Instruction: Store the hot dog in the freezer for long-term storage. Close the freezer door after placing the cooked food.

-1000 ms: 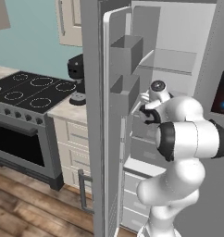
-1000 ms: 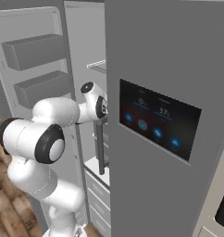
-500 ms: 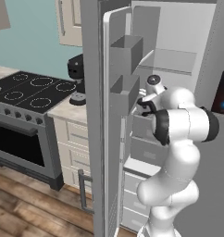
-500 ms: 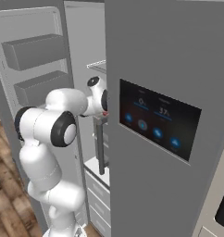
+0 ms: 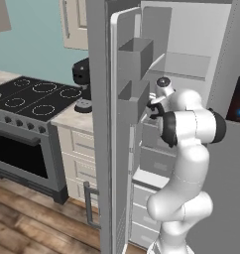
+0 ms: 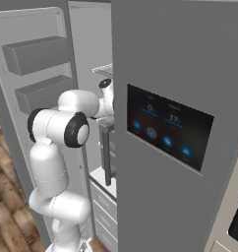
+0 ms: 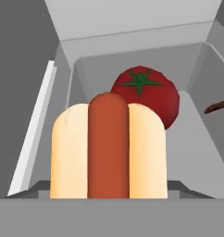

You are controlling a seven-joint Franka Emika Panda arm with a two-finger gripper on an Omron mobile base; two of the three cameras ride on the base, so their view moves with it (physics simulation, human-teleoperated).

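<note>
The freezer door (image 5: pixel 108 149) stands wide open, its inner face carrying grey box-shaped bins (image 5: pixel 137 79), and the white arm (image 5: pixel 189 129) reaches past it into the freezer (image 5: pixel 186 64). In the left base view the hand sits just beside the lower door bin, at the level of a grey shelf; in the right base view the arm (image 6: pixel 62 128) bends in behind the edge of the grey door with the dark touchscreen (image 6: pixel 167 128), so the hand is mostly hidden there. From the hand view the hot dog (image 7: pixel 109 148) fills the near foreground, seen end-on: two pale tan bun halves with the red-orange sausage between them, upright in the picture and lined up with the gripper's axis. The fingers show on both sides of it, but I cannot tell how the gripper stands or whether it grips the bun. Just behind the hot dog, inside a grey walled compartment (image 7: pixel 197 139), lies a red tomato (image 7: pixel 146 92) with a green stalk, partly covered by the bun. To the left of the fridge a black coffee machine (image 5: pixel 81 79) stands on the desk (image 5: pixel 72 116) beside a stove (image 5: pixel 28 94).
</note>
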